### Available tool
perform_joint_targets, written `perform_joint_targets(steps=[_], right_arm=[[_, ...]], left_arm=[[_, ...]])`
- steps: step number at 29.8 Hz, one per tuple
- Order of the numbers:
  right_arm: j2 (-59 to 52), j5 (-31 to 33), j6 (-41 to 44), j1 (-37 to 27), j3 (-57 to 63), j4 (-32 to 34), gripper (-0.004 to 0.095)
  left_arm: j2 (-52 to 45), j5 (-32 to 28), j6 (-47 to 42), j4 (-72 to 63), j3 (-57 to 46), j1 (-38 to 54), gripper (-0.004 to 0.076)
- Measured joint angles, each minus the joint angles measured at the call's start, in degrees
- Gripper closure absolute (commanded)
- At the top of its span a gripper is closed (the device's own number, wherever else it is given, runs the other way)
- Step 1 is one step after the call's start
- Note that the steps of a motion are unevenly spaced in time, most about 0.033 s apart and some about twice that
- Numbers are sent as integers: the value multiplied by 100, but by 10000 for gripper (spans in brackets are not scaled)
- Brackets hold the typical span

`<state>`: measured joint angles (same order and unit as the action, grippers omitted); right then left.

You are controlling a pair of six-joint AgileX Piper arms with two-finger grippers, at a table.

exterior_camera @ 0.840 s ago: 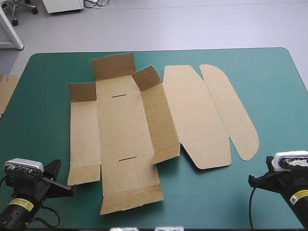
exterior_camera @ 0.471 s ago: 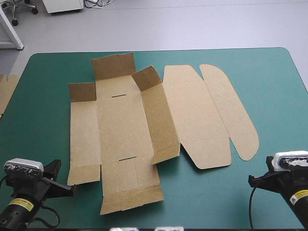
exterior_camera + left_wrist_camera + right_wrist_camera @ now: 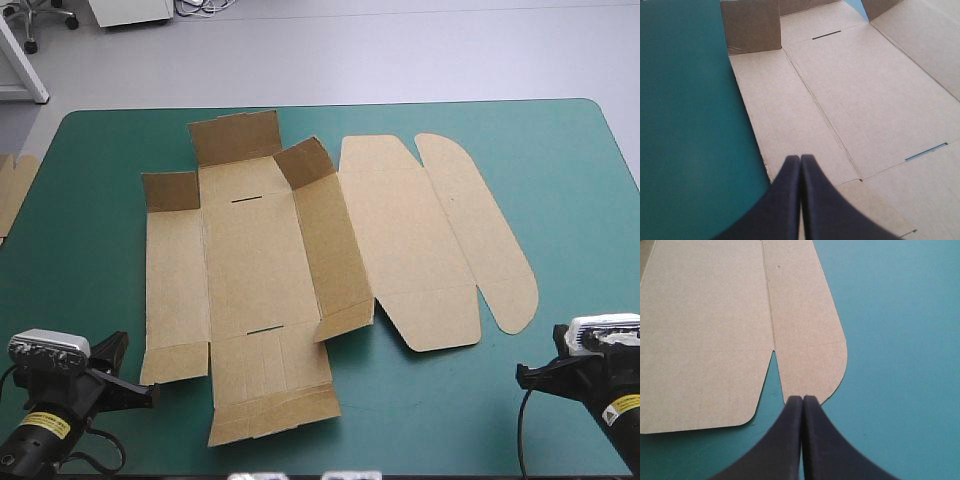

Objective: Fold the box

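The brown box (image 3: 300,270) lies as a cut sheet across the middle of the teal-green table. Its lid panels (image 3: 440,240) lie flat to the right, while a long side wall (image 3: 335,250) and the far flaps (image 3: 235,137) stand partly raised. My left gripper (image 3: 140,392) sits at the near left corner, fingers shut in one arch (image 3: 800,161), pointing over the near left panel (image 3: 790,115). My right gripper (image 3: 525,375) rests at the near right, shut (image 3: 803,400), its tip just short of the rounded lid flap (image 3: 810,340). Neither holds anything.
More brown board (image 3: 12,185) shows at the table's left edge. Bare teal-green cover (image 3: 590,200) stretches right of the lid and along the near edge (image 3: 430,420) between the arms.
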<state>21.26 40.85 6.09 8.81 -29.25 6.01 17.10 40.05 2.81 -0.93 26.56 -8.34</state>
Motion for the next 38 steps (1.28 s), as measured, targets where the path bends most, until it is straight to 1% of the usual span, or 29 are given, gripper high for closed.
perform_joint_targets(steps=[4, 7, 10, 16, 21, 24, 26, 29, 34, 38], right_arm=[[0, 0, 0, 0, 0, 0, 927], [14, -2, 0, 0, 0, 0, 927], [118, -2, 0, 0, 0, 0, 927], [271, -2, 0, 0, 5, 0, 927], [276, -2, 0, 0, 5, 0, 927], [276, -2, 0, 0, 5, 0, 927], [276, -2, 0, 0, 5, 0, 927], [276, -2, 0, 0, 5, 0, 927], [276, -2, 0, 0, 5, 0, 927], [276, -2, 0, 0, 5, 0, 927]], left_arm=[[82, -5, -458, -21, 0, 0, 734], [376, -5, -729, 146, 55, 0, 734], [860, -26, -825, 220, 292, 0, 734], [1899, -489, -1025, 245, 1095, 0, 734], [2849, -509, -1123, 47, 1651, 0, 721], [3318, -503, -1106, -474, 1902, 55, 715], [3548, -489, -895, -926, 2032, 207, 714], [3748, -338, -196, -1658, 2209, 629, 714], [3849, 38, 1184, -3229, 2363, 1828, 714], [4085, 407, 1843, -3832, 2396, 2294, 714]])
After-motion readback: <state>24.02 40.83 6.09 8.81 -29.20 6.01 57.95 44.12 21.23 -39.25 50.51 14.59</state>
